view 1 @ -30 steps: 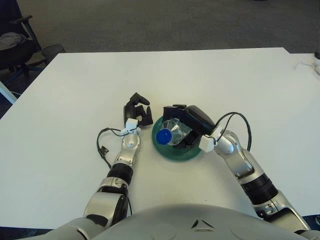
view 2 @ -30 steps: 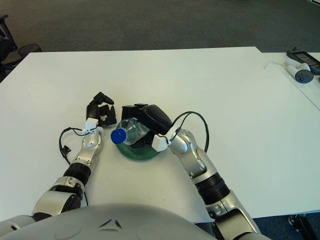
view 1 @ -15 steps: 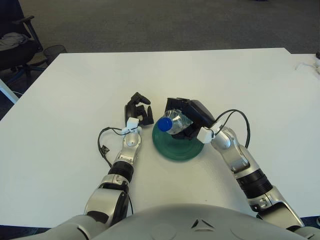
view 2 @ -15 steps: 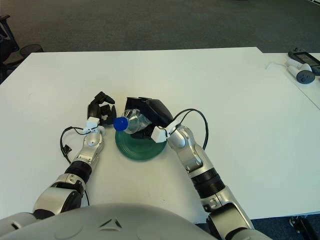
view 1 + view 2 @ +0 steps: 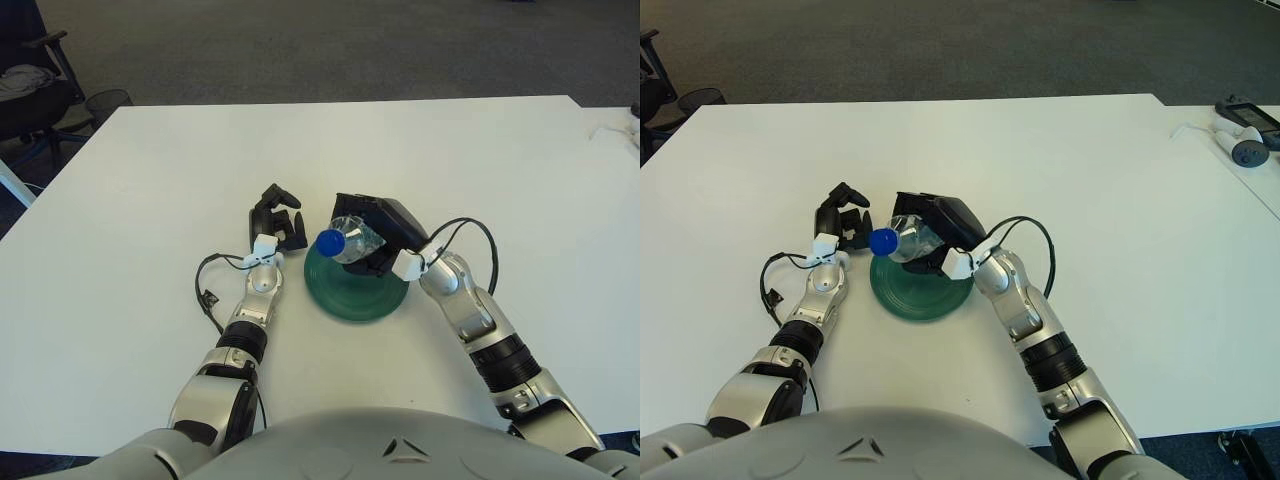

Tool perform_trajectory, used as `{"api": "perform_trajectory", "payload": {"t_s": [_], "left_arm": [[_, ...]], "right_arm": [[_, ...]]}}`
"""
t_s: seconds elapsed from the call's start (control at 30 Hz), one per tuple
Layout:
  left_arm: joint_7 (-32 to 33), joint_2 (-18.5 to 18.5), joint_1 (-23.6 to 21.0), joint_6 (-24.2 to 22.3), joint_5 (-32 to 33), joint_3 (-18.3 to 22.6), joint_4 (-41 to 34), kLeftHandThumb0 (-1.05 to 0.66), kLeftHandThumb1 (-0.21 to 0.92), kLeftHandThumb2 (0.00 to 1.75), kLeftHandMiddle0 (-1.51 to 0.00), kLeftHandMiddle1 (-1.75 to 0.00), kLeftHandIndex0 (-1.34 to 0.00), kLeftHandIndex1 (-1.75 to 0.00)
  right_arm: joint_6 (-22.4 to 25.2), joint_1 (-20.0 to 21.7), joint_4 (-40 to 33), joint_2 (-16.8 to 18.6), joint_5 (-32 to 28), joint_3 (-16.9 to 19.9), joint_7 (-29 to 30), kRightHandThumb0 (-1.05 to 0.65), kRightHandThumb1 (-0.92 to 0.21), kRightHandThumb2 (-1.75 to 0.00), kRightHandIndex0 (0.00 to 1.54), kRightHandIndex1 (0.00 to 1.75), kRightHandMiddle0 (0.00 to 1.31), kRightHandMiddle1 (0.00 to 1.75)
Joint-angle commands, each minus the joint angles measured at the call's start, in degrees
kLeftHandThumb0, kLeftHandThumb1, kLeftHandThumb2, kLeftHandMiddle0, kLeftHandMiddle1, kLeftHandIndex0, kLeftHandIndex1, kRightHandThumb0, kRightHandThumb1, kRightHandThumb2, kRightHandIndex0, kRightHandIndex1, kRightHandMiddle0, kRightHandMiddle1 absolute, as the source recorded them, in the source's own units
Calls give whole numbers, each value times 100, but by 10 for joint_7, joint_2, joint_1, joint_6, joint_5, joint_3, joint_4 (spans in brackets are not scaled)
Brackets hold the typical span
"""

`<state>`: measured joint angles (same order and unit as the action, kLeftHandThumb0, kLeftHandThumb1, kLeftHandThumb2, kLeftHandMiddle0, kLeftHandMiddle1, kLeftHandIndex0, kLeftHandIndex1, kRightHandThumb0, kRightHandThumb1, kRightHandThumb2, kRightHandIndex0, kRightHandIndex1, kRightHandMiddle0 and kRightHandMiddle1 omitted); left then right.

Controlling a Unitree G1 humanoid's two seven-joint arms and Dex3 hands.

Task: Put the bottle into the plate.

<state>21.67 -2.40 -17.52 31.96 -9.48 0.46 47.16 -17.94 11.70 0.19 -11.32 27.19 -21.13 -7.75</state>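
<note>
Bottle (image 5: 352,240) in right robot hand (image 5: 385,232) above plate (image 5: 355,295)

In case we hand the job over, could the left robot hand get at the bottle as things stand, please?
Probably yes: the left robot hand shows just left of the plate, and the bottle's blue cap points toward it, though the right robot hand grips the bottle.

The plate (image 5: 355,290) is lying on the surface (image 5: 150,200), near its front middle. The right hand (image 5: 385,235) is gripping the bottle (image 5: 345,242) over the plate's far edge, the bottle sticking out left of its fingers (image 5: 352,207). The left hand (image 5: 275,220) is sitting just left of the plate, fingers curled.
</note>
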Motion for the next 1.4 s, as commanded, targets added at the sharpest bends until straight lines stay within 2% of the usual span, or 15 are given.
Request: {"api": "perform_trajectory", "payload": {"t_s": [0.0, 0.1, 0.13, 0.2, 0.3, 0.37, 0.4, 0.5, 0.7, 0.8, 1.0, 1.03, 1.1, 1.23, 1.37], "left_arm": [[1, 3, 33, -13, 1, 4, 35, -54, 14, 153, -133, -175, -75, -175], [7, 4, 31, -14, -1, 5, 41, -54, 14, 153, -131, -175, -75, -175], [9, 4, 31, -14, -3, 4, 39, -54, 14, 153, -131, -175, -75, -175], [11, 5, 30, -14, -6, 3, 40, -55, 12, 155, -131, -175, -77, -175], [17, 6, 27, -7, -10, 1, 45, -56, 11, 157, -131, -175, -78, -175], [18, 11, 22, -6, -13, -1, 52, -58, 8, 160, -132, -175, -81, -175], [14, 15, 19, -10, -12, 0, 56, -58, 8, 161, -132, -175, -81, -175], [10, 21, 16, -21, -11, -1, 62, -59, 6, 163, -131, -175, -83, -175], [13, 24, 6, -35, -9, 1, 79, -60, 5, 165, -129, -175, -84, -175], [17, 25, 1, -35, -10, 0, 88, -60, 4, 166, -127, -175, -85, -175], [25, 27, -5, -30, -12, -2, 102, -61, 3, 167, -122, -175, -85, -175], [25, 28, -6, -29, -11, -2, 104, -39, -3, 170, -114, -166, -82, -175], [24, 27, -6, -25, -8, -1, 106, -16, -10, 173, -106, -157, -79, -175], [16, 25, -6, -14, 2, 4, 108, -4, -13, 174, -101, -152, -78, -175], [14, 25, -8, -10, 3, 6, 112, -1, -15, 175, -100, -150, -79, -175]], "right_arm": [[-10, 12, 10, -5, -20, 4, -13, -18, -38, -124, 117, 175, 91, 175], [-40, 18, 24, -18, -33, 0, -27, -38, -48, -100, 104, 175, 74, 175], [-53, 21, 29, -25, -29, -3, -29, -48, -55, -88, 96, 175, 64, 175], [-72, 25, 35, -36, -20, -6, -31, -68, -76, -60, 64, 175, 43, 175], [-92, 30, 40, -54, -2, -10, -36, -81, -85, -51, 40, 162, 28, 174], [-101, 35, 41, -63, 6, -14, -43, -90, -89, -51, 26, 138, 15, 168], [-107, 36, 41, -68, 8, -15, -47, -92, -90, -51, 23, 133, 13, 166], [-118, 38, 39, -79, 11, -18, -55, -100, -92, -55, 8, 85, 3, 111], [-135, 41, 44, -89, 13, -21, -60, -104, -92, -63, 1, 37, 0, 58], [-143, 42, 45, -92, 12, -21, -61, -105, -92, -67, 1, 24, 0, 41], [-145, 44, 45, -96, 13, -18, -68, -105, -92, -72, 0, 15, 0, 29], [-145, 45, 46, -96, 13, -18, -69, -105, -92, -73, 0, 14, 0, 27], [-146, 45, 48, -98, 13, -18, -70, -105, -92, -74, 0, 13, 0, 26], [-145, 45, 53, -101, 13, -18, -71, -105, -92, -77, 0, 12, 0, 24], [-137, 45, 53, -103, 16, -20, -77, -105, -92, -80, 0, 11, 0, 23]]}}
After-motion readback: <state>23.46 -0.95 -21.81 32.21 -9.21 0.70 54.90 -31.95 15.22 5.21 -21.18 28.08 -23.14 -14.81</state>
